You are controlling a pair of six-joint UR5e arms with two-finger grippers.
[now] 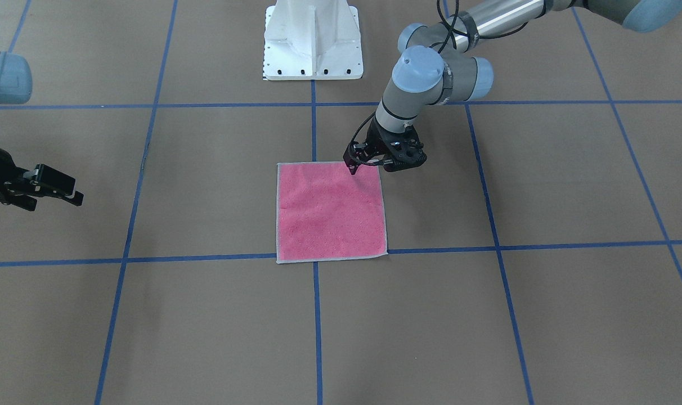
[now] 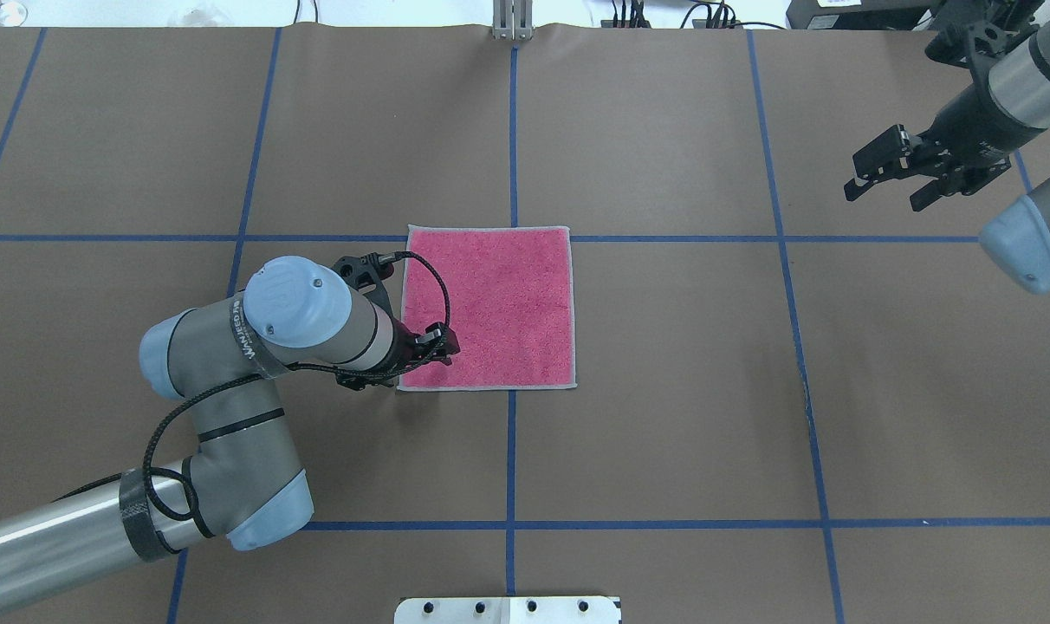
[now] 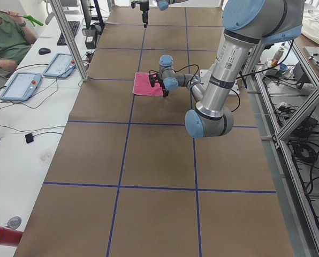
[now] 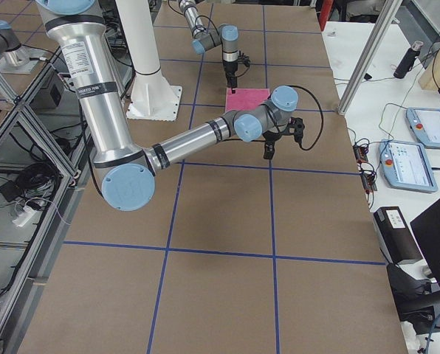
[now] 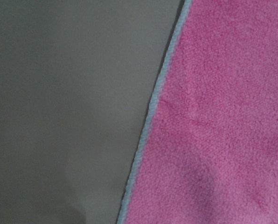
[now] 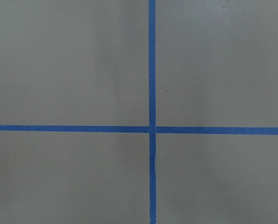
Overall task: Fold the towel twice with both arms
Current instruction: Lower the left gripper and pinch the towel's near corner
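Brown taped table [image 2: 664,390] holds towel [image 2: 499,303]; right gripper [image 2: 882,198] spread, left gripper [image 2: 438,345] open, arm label [image 2: 246,340] illegible.

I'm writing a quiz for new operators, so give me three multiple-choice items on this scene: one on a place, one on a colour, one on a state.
1. Where is the left gripper?
A) at the towel's near-left corner
B) over the towel's middle
C) far away from the towel

2. Which colour faces up on the towel?
A) dark grey
B) pink
C) blue

3. How does the towel lie?
A) folded once
B) bunched up
C) flat and unfolded

Answers:
1 A, the overhead view shows it at that corner.
2 B, every view but the right wrist's shows pink.
3 C, its pale border runs round all four sides of one square.
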